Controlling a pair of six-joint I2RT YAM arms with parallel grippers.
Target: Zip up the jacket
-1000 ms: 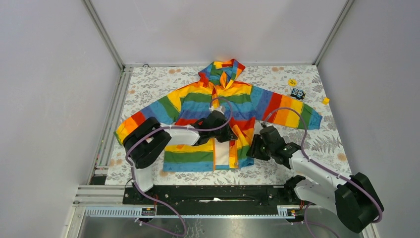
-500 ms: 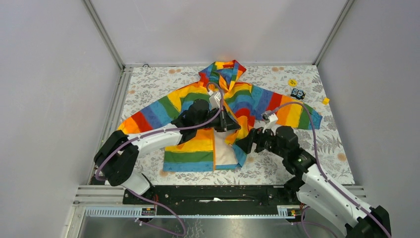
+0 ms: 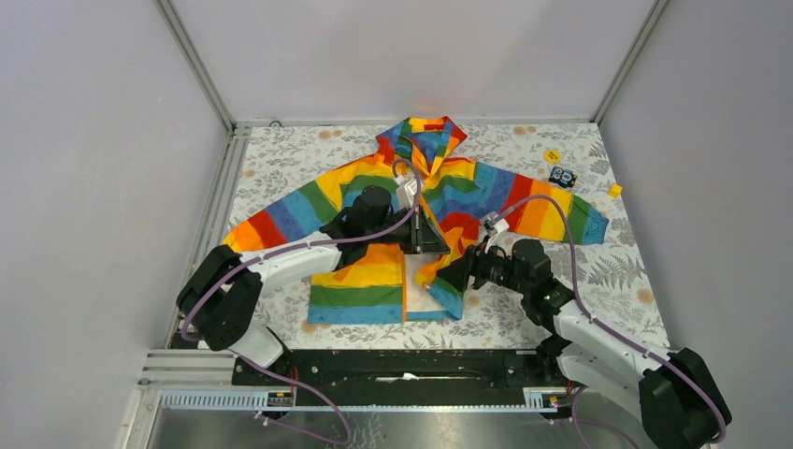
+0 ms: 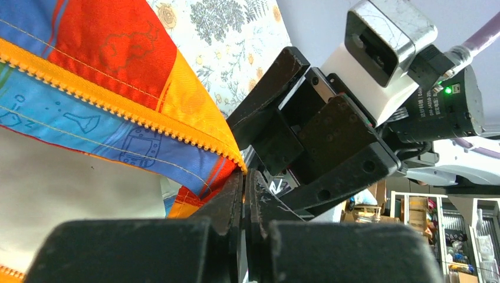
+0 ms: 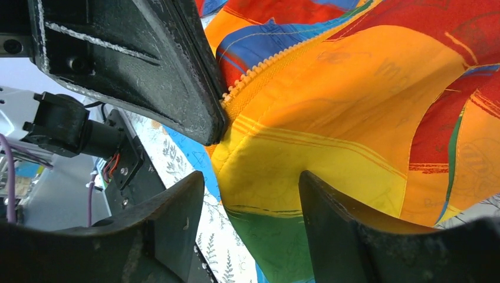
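Observation:
The rainbow-striped jacket lies face up on the table, hood at the far side, front open with white lining showing. Its right front panel is lifted and folded. My left gripper is shut on that panel's orange zipper edge; in the left wrist view the left gripper pinches the edge at its tips. My right gripper is open just right of it. In the right wrist view the right gripper straddles the yellow and green fold of the jacket without pinching it.
The floral table cover spreads under everything. A yellow disc, a small black and blue object and a yellow cube lie at the far right. Grey walls enclose the table, and a metal rail runs along the left.
My left gripper moved up the jacket and raised the right panel's zipper edge. My right arm swung in, and its open gripper now sits around the fold below the left gripper.

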